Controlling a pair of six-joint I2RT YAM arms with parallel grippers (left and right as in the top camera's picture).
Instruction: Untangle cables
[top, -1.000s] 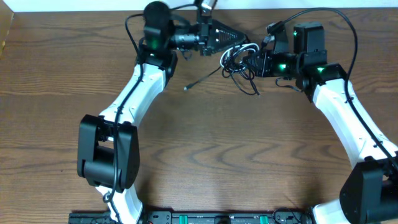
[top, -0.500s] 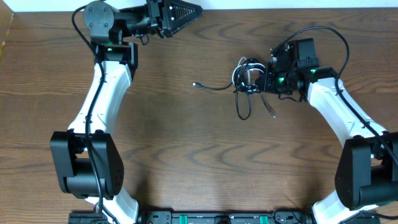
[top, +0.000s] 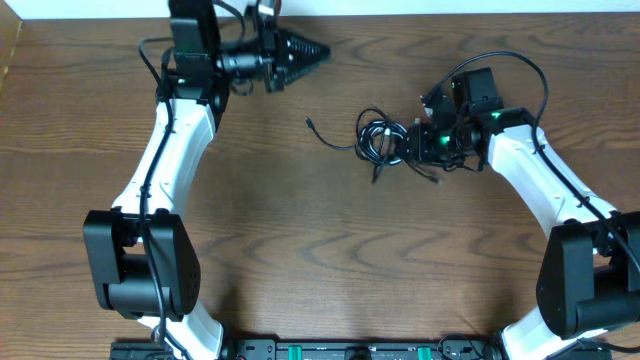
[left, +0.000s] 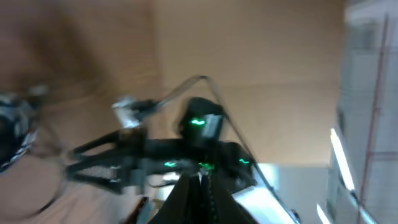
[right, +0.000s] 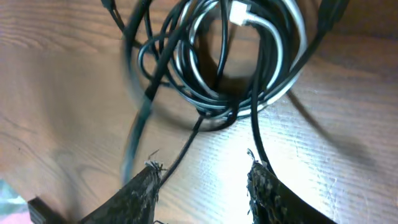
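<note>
The right claw (right: 202, 180) stands with its two fingers apart, tips low over the table (right: 348, 162). One thin black strand (right: 180, 152) runs out of the bundle into the gap between them, and neither finger pinches it. Just ahead of the tips lie the cables (right: 217, 62), wound into a loose coil of black loops. A white cable (right: 273, 37) is threaded through the loops, its small white plug showing near the top of the coil. From overhead, the right claw (top: 412, 142) sits right beside the cables (top: 378, 138), which rest on the table (top: 300, 240) in its far half. A single black tail trails away from the coil toward the left arm's side and ends in a small plug (top: 312, 123). A shorter tail pokes out toward the near edge under the right wrist. The left claw (top: 318, 52) is drawn together to a point and appears to hold nothing, though its own wrist view is too blurred to confirm that. It hangs near the far edge of the table, well apart from the cables, pointing toward the right arm's side.
</note>
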